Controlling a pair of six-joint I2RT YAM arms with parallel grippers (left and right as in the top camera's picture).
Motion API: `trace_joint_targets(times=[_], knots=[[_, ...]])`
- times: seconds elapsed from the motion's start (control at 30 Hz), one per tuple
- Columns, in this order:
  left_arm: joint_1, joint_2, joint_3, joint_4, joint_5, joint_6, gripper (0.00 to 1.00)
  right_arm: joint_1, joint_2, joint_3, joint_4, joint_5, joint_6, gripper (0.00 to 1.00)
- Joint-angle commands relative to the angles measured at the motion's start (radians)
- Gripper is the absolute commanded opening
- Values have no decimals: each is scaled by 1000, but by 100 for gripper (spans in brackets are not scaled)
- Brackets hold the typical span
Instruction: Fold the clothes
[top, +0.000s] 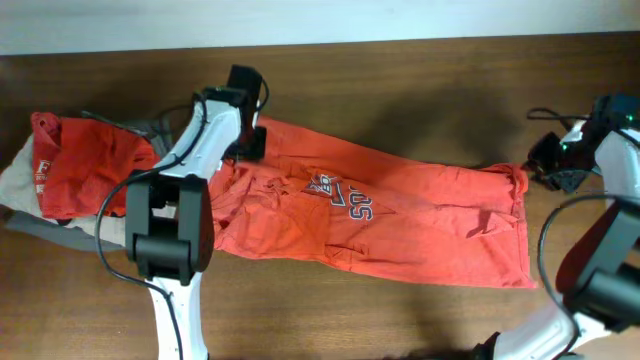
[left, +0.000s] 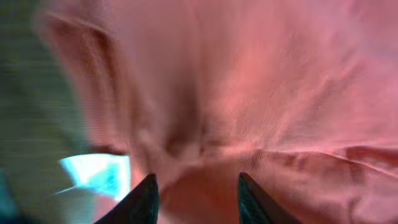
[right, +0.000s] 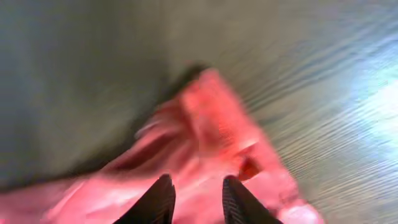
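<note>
The orange-red T-shirt (top: 420, 215) lies stretched across the table, partly folded and wrinkled, with part of its navy-and-white print (top: 340, 195) showing. My left gripper (top: 250, 143) is over the shirt's upper left corner. In the left wrist view its fingers (left: 196, 186) are apart with blurred orange cloth (left: 261, 93) below and between them. My right gripper (top: 548, 165) is at the shirt's right edge. In the right wrist view its fingers (right: 196, 193) are apart over the shirt's corner (right: 205, 124). Both wrist views are blurred.
A second red garment (top: 85, 165) lies crumpled on grey and white cloths (top: 55, 225) at the table's left end. The dark wooden table (top: 420, 80) runs to a pale wall at the back. Arm cables hang near both bases.
</note>
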Motion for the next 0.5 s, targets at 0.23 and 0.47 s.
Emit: trace_joint_targets(times=[0.23, 0.47], knots=[[7, -316, 159, -245, -41, 23, 46, 49, -450, 24, -132, -55, -48, 36], [7, -393, 155, -417, 40, 22, 50, 49, -626, -17, -351, 32, 69, 68]])
